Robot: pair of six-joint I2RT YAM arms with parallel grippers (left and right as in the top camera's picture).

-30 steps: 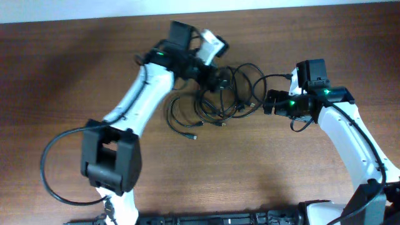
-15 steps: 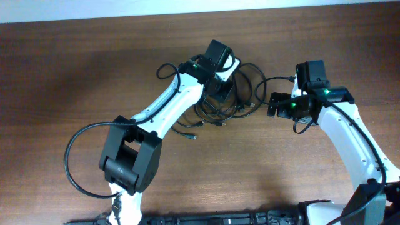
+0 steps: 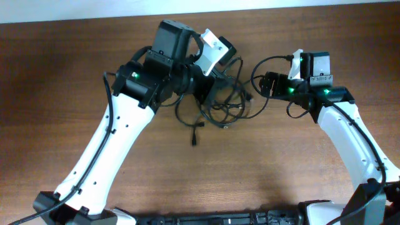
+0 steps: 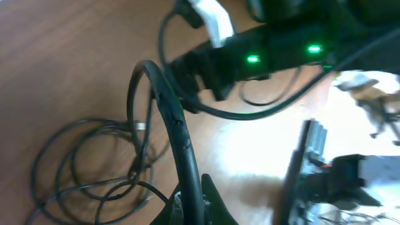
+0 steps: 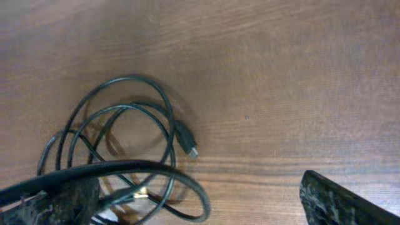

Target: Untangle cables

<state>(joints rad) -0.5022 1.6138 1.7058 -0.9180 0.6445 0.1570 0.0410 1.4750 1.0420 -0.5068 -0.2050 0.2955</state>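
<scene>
Brown wood-grain bench (image 3: pixel 62 75), matte. Thin, smooth black cables (image 3: pixel 226 105) lie tangled in round loops at far centre; their count is unclear. Left fingers (image 4: pixel 205 201) clench one strand; right fingers (image 3: pixel 266 85) stand spread apart.

Cables (image 4: pixel 169 112) looped on table (image 4: pixel 62 56); 1 arches from left claw (image 4: pixel 194 209); right arm (image 4: pixel 262 53) beyond.

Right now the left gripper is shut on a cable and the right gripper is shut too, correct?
No. The right gripper is open: the right wrist view shows its fingers set wide apart. The left gripper is shut on a cable, as you say.
</scene>
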